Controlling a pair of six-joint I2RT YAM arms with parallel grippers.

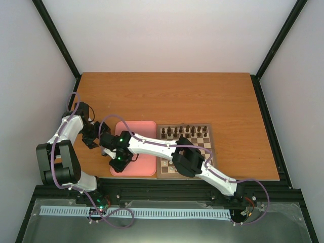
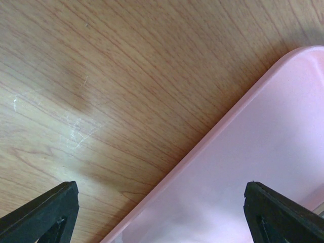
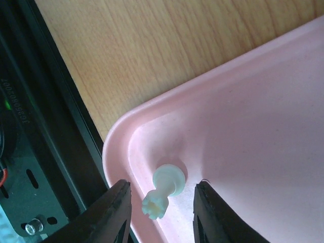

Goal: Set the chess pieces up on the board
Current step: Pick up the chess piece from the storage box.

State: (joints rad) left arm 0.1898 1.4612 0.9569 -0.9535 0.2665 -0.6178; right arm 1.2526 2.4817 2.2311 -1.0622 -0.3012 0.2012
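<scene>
Right hand point(image 3: 162, 186) spread astride a white chess piece point(image 3: 162, 194), in a corner of the pink tray point(image 3: 263, 126)

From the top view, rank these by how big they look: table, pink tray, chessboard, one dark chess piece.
1. Table, the largest.
2. Chessboard and pink tray: they look much alike and the right arm covers part of each, so I won't rank them.
3. Dark chess piece, by far the smallest.

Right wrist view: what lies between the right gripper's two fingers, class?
A small white chess piece, standing in the pink tray's corner, seen in the right wrist view.
</scene>
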